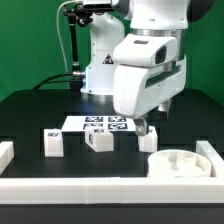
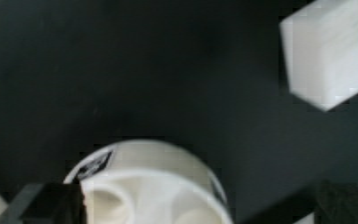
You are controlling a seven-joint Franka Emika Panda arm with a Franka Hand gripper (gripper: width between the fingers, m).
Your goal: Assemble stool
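Exterior view: gripper (image 1: pixel 146 130) hovers low on third leg (image 1: pixel 149 142), at 11 o'clock from round seat (image 1: pixel 178 163); second leg (image 1: pixel 98 141) and first leg (image 1: pixel 53 143) lie toward 9 o'clock | Wrist view: fingers (image 2: pixel 25 205) apart, the round seat showing between them, apparently lining up a grasp.

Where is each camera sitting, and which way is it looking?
Exterior view: sits off the arm, faces the robot across the table, seeing the round seat; arm and gripper show.
Wrist view: sits on the wrist, looks down at the table; only two fingers show.
Both see: the white round seat near the open gripper.
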